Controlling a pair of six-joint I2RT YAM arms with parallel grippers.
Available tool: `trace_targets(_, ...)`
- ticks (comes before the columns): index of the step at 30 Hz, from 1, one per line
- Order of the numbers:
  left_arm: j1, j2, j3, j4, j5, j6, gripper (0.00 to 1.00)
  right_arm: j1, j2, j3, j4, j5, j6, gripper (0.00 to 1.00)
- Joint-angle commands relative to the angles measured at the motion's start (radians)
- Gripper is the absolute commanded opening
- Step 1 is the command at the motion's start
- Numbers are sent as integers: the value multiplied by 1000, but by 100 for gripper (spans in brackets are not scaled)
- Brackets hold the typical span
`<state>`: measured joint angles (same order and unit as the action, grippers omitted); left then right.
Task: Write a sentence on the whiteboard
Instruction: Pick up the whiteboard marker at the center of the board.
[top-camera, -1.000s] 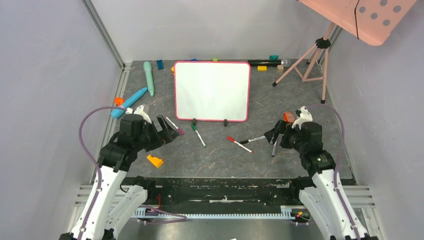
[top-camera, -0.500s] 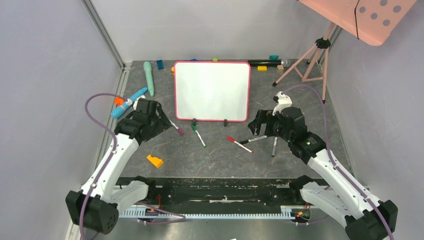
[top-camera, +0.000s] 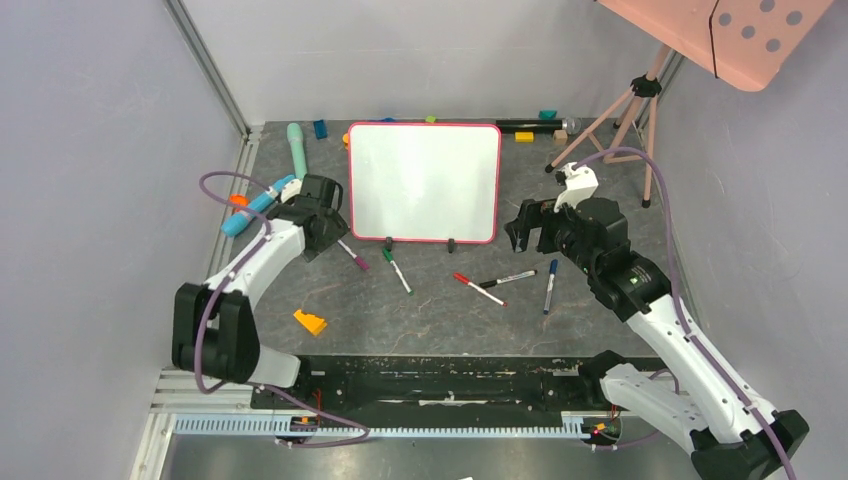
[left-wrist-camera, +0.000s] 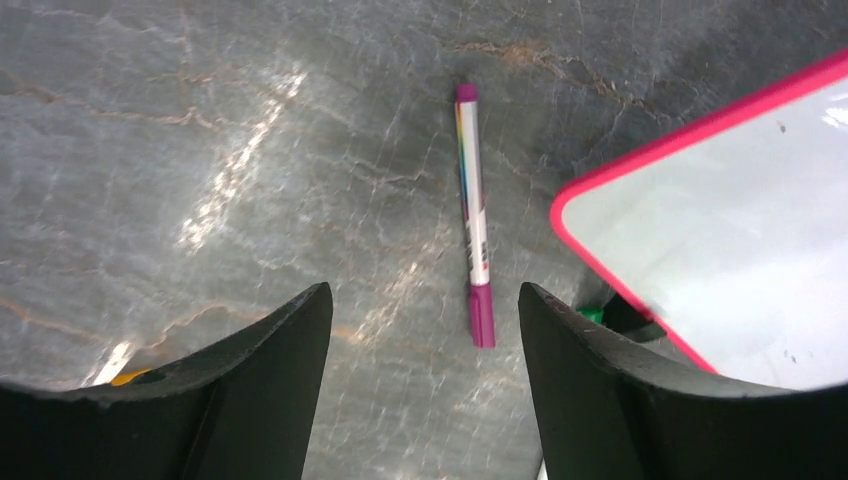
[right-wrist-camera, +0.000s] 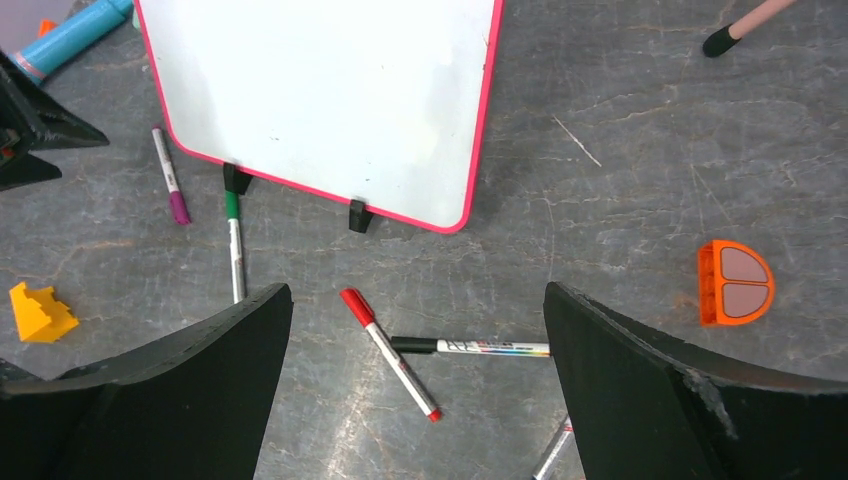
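Whiteboard (top-camera: 423, 182), blank, is sitting at upper centre of the overhead view. Right gripper (top-camera: 527, 226) is hanging wide apart, empty, beside it. Left gripper (left-wrist-camera: 422, 300), unclenched, is hovering over the purple marker (left-wrist-camera: 472, 250) by its lower-left corner. Closing off-centre risks rolling the marker away. Both arms are reaching further forward than a second ago.
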<state>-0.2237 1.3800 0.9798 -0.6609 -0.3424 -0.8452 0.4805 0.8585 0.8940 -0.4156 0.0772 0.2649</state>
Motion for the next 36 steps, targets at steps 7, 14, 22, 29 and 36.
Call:
trace_targets(7,28,213,93,142,-37,-87,73,3,16,77,-43,65,-119,98)
trace_targets(14,47,355,145,135,-31,-109,51,2,-3,83,-38,99,-149,98)
trace_targets(22,69,418,137,142,6,-126,49,3,22,100,-31,97,-158,98)
trace_targets(29,121,498,123,134,142,-119,10,3,32,120,1,102,-147,98)
trace_targets(36,130,367,111,99,136,-79,2,3,8,81,11,78,-110,98)
